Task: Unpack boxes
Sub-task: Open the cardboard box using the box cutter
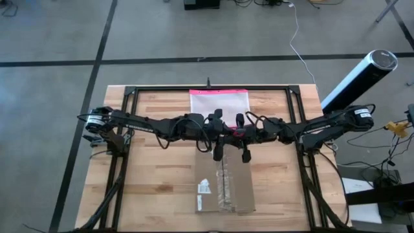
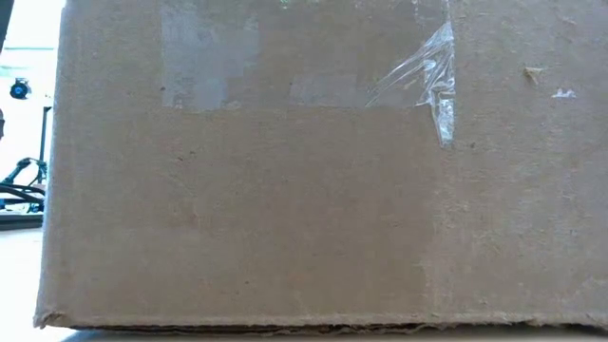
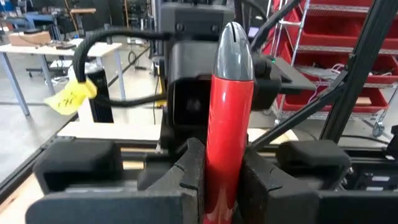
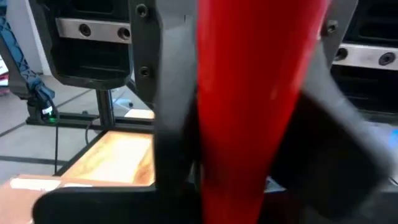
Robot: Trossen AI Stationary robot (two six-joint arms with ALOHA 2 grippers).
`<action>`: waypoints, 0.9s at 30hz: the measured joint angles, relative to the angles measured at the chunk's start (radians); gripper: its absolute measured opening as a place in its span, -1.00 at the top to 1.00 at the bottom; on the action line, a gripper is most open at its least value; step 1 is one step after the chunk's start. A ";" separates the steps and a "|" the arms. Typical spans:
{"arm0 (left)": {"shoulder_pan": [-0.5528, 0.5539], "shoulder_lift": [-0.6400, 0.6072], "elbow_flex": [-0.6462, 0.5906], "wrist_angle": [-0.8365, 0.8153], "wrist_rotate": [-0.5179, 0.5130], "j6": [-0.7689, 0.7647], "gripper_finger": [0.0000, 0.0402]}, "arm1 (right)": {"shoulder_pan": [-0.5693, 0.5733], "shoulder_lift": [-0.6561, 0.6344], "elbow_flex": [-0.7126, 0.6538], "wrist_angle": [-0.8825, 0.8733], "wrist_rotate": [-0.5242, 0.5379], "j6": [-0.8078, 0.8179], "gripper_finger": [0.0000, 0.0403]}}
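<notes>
- Cardboard fills the low view: the box [image 2: 285, 171] sits right against the lens, loose clear tape [image 2: 432, 81] on its side.
- From above, the box [image 1: 225, 184] lies on the counter [image 1: 155, 188], both arms meeting just behind it.
- Left gripper [image 3: 221, 180] is clamped on a red tool [image 3: 227, 118].
- Right gripper [image 4: 249, 186] pinches the same red tool [image 4: 261, 81].

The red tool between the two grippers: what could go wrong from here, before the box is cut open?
1. The left gripper is shut on the red tool, with the right gripper close against it above the box; a handover here could let the tool slip.
2. The arms meet closely over the taped seam, so they might knock each other.
3. The pouch lies just behind and could get swept.
</notes>
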 joint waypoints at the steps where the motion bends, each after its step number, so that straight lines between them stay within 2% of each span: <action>1: 0.000 -0.001 0.000 0.000 0.000 0.000 0.80 | 0.000 -0.005 0.000 -0.004 0.000 0.000 0.85; 11: 0.000 -0.003 0.000 0.009 -0.003 -0.002 0.80 | 0.000 0.009 0.000 -0.038 0.000 0.007 0.65; 15: 0.000 -0.004 0.000 0.008 -0.002 -0.002 0.80 | 0.000 0.009 0.000 -0.048 0.000 0.007 0.72; 21: 0.000 -0.005 0.000 -0.009 0.001 0.001 0.80 | 0.000 0.010 0.000 -0.063 0.003 -0.010 0.94; 27: 0.000 -0.006 0.000 -0.020 0.001 -0.001 0.80 | 0.000 0.010 0.000 -0.067 0.002 -0.027 0.90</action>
